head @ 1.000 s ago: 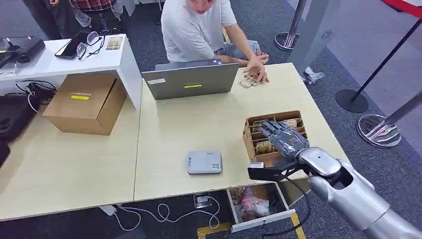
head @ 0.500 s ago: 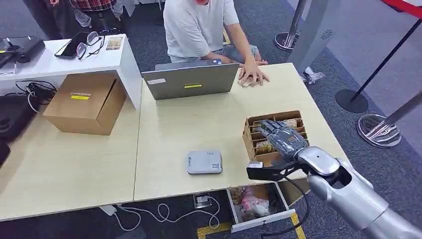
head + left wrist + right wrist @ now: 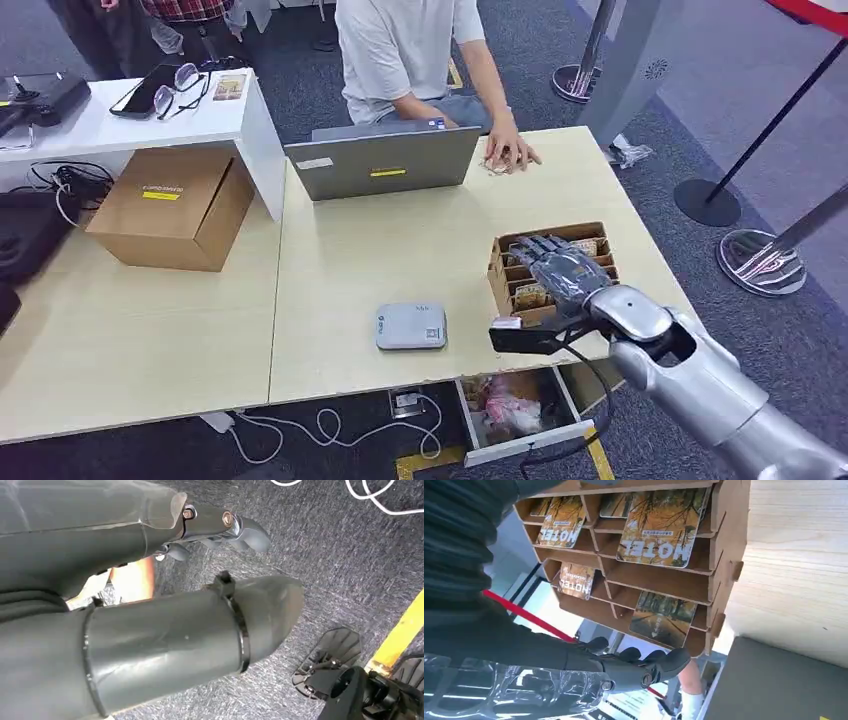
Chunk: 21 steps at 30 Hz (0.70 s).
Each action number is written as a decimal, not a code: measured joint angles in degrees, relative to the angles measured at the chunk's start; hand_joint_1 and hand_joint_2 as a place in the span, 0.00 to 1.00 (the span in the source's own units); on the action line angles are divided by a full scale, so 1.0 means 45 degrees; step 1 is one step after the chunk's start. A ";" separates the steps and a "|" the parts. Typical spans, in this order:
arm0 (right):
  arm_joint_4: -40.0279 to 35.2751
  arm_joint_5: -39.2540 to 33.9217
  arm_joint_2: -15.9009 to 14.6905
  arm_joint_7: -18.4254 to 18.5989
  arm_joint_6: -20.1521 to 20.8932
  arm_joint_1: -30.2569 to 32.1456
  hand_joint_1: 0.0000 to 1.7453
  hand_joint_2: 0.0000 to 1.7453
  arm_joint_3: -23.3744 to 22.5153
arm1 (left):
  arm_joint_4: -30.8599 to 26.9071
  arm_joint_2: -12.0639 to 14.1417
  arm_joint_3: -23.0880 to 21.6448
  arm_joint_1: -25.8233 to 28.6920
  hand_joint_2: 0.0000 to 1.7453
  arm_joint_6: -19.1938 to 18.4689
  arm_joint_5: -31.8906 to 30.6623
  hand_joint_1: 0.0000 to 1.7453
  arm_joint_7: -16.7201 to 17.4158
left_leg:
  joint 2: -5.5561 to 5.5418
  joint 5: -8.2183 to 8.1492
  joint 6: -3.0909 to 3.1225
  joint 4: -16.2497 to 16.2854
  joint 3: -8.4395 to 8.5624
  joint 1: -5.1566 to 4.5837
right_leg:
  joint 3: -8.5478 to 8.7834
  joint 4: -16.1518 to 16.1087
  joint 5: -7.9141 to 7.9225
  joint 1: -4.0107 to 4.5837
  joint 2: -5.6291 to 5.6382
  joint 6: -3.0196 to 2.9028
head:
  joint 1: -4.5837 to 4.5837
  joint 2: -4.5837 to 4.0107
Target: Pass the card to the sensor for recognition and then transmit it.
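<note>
Right hand (image 3: 560,268) over the card rack (image 3: 497,268) on the table (image 3: 350,250), fingers apart and stretched across the compartments, gripping nothing. From the right wrist view, dark fingers (image 3: 644,665) reach past the rack's far rows, clear of the cards. Cards (image 3: 659,525) printed "HOTEL" stand tilted in the cardboard slots — one large in a near compartment, smaller ones (image 3: 576,580) in others, one more (image 3: 659,617) further along. All cards seated in the rack, none lifted.

Sensor (image 3: 411,326) — a flat grey pad — flat on the table, beside the rack toward the robot's left, apart from it, near the front edge.

Left hand (image 3: 220,527) down by the floor in the left wrist view, over grey carpet (image 3: 320,555), fingers open and only slightly bent, with nothing in them.

Open laptop (image 3: 385,160) at the table's far side. Behind it a person (image 3: 410,50) in a light shirt, one hand (image 3: 510,152) pressed on the table over a small pile of cards. Cardboard box (image 3: 175,205) on the adjoining table to the left. Open drawer (image 3: 515,410) below the front edge, under the right arm.
</note>
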 joint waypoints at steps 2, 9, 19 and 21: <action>0.0083 0.0005 0.0039 -0.0029 0.0000 -0.0047 0.10 1.00 0.0039 | 0.0029 0.0000 0.0005 -0.0001 0.00 -0.0010 0.0000 0.00 -0.0029 | 0.0000 0.0000 0.0000 0.0000 0.0000 0.0000 | 0.0000 0.0000 0.0000 0.0000 0.0000 0.0000 | 0.0005 0.0000; 0.0310 -0.0063 0.0111 -0.0073 -0.0039 -0.0266 0.19 1.00 0.0247 | 0.0136 0.0000 0.0058 -0.0011 0.00 -0.0063 0.0019 0.00 -0.0078 | 0.0000 0.0000 0.0000 0.0000 0.0001 0.0000 | 0.0000 0.0000 0.0000 0.0000 0.0000 0.0000 | 0.0000 0.0000; 0.0490 -0.0077 0.0175 -0.0078 -0.0039 -0.0388 0.24 1.00 0.0291 | 0.0242 0.0000 0.0063 -0.0030 0.00 -0.0068 0.0024 0.00 -0.0083 | 0.0000 0.0000 0.0000 0.0000 0.0001 0.0000 | 0.0001 0.0000 0.0000 0.0000 0.0000 0.0000 | 0.0000 0.0000; 0.0500 -0.0083 0.0184 -0.0078 -0.0049 -0.0400 0.23 1.00 0.0291 | 0.0262 0.0000 0.0063 -0.0045 0.00 -0.0078 0.0024 0.00 -0.0083 | 0.0000 0.0000 0.0000 0.0000 0.0001 0.0000 | 0.0001 0.0000 0.0000 0.0000 0.0000 0.0000 | 0.0005 0.0000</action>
